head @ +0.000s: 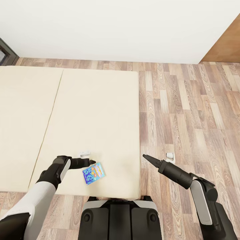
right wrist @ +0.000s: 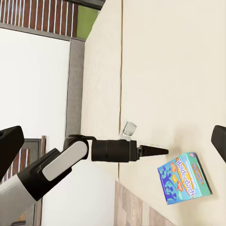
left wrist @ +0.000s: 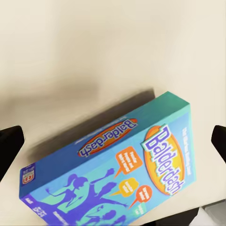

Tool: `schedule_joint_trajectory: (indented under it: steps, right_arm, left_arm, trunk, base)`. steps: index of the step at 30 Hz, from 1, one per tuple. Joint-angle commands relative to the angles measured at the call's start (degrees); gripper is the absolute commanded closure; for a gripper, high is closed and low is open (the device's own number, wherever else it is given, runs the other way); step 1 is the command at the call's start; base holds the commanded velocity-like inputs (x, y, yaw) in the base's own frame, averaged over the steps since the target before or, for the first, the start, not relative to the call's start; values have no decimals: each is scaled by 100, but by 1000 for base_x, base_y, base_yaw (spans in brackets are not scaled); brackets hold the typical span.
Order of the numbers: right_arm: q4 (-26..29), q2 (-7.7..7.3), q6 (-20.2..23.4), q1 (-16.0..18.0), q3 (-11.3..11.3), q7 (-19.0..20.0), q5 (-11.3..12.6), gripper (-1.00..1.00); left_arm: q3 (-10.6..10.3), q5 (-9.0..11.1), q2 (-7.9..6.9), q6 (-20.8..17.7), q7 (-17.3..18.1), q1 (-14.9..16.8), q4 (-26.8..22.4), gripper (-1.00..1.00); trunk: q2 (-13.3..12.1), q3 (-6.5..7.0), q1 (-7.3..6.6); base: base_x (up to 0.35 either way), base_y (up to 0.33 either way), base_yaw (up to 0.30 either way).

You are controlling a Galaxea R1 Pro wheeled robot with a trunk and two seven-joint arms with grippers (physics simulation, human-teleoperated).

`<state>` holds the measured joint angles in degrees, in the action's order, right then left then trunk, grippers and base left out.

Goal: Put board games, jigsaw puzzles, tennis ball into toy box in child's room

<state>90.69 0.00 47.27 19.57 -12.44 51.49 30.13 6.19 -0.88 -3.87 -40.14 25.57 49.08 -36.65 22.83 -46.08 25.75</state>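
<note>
The job looks like it is near its start, judging from what shows here. One flat blue board game box with orange and purple print (head: pixel 94 173) lies on the big cream-beige bed (head: pixel 100 110), close to the bed's near edge and a bit toward its right side. It is not in any bin, so it has to be picked up and carried away. The other toys and the toy box are not in these pictures, so I cannot say how they stand.

Going from left to right: the left arm reaches over the bed, and its black left gripper (head: pixel 90 162) hangs just beside the box, a little to the left of it and on the far side. In the right wrist view its dark fingers (right wrist: pixel 153 151) look pressed together into a point, holding nothing. Yet the left wrist view shows dark tips far apart at both edges, so I cannot tell for sure how they stand. The box is not held.

The box is thin and flat, with a teal side and the word Balderdash (left wrist: pixel 165 158) on its cover. It lies flat and turned at a slant to the bed's edge.

Further right, the right gripper (head: pixel 147 158) hangs over the brown wooden floor (head: pixel 186 110), past the bed's right edge. Its fingers are wide open and hold nothing.
</note>
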Motion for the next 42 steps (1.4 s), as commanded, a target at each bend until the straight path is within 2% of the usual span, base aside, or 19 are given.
schedule_joint_trajectory:
  steps: [1, 13, 27, 42]
  right_arm:
    - [1, 0, 28, 2, -4, 10, 11, -100]
    - [1, 1, 28, 2, -4, 10, 11, -100]
    - [1, 0, 28, 2, -4, 10, 11, -100]
    - [1, 0, 28, 2, -4, 10, 11, -100]
  left_arm:
    - [22, -9, -5, -38, 12, -12, -1, -100]
    - [23, -9, -34, 35, -296, -38, 440, -100]
    - [24, -14, -35, 159, -326, -30, 717, -100]
    - [23, -19, -35, 336, -319, -30, 747, -100]
  trunk:
    - [9, -6, 3]
    - [9, -6, 3]
    - [9, -6, 3]
    - [9, -6, 3]
  base:
    - [0, 0, 0]
    - [0, 0, 0]
    - [0, 0, 0]
    - [0, 0, 0]
